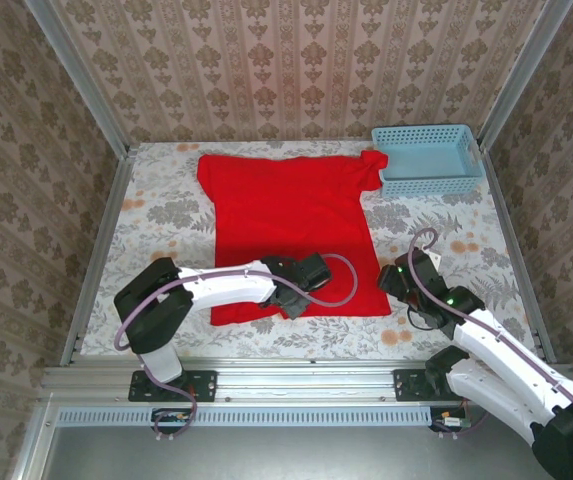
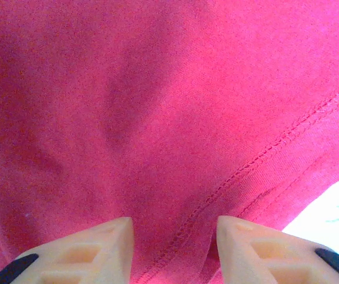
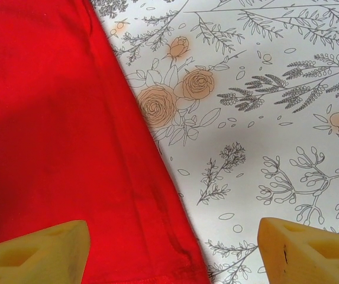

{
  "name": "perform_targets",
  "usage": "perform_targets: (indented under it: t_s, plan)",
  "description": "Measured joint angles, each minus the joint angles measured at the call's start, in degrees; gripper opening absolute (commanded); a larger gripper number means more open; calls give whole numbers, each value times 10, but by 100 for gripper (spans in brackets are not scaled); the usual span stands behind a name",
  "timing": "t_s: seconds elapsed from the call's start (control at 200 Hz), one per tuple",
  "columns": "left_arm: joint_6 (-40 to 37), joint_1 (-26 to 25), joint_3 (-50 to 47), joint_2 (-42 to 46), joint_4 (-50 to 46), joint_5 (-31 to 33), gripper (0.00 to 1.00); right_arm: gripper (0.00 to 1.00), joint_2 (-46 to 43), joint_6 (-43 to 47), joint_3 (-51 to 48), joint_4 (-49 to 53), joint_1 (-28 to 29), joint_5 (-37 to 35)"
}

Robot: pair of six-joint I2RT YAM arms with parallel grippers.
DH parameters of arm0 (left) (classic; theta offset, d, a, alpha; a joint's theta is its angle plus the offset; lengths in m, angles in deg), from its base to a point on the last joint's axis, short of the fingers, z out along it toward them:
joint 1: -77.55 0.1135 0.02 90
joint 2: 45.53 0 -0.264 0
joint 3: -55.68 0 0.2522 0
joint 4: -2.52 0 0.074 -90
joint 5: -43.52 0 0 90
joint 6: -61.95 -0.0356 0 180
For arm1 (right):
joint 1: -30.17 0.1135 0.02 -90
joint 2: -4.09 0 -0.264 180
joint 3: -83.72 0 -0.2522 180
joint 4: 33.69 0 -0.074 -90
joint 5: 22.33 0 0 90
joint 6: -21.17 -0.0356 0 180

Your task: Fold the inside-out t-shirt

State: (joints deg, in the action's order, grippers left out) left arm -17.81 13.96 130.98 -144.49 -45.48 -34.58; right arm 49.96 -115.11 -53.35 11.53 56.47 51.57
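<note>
The plain bright red short-sleeved cloth t-shirt point(image 1: 286, 215) lies spread flat in the middle of the floral-printed surface point(image 1: 161, 225), one sleeve touching the light-blue plastic basket point(image 1: 431, 184) in the far right corner. The left jaws sit on the shirt's near hem, partly apart with a ridge of stitched cloth between the fingers point(image 2: 92, 251); whether they pinch it I cannot tell. The right jaws gape wide, released, at the shirt's near right corner.

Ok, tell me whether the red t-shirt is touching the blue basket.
Touching. The top view shows the t-shirt with its nearest sleeve bunched against the left wall of the basket, with no gap between them.
</note>
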Motion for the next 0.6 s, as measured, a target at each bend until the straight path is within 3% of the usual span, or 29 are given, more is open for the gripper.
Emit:
perform_targets:
  t_s: [0.6]
  plan:
    - [2, 15, -1, -7, 10, -12, 6, 77, 0, 0, 0, 0, 0, 0]
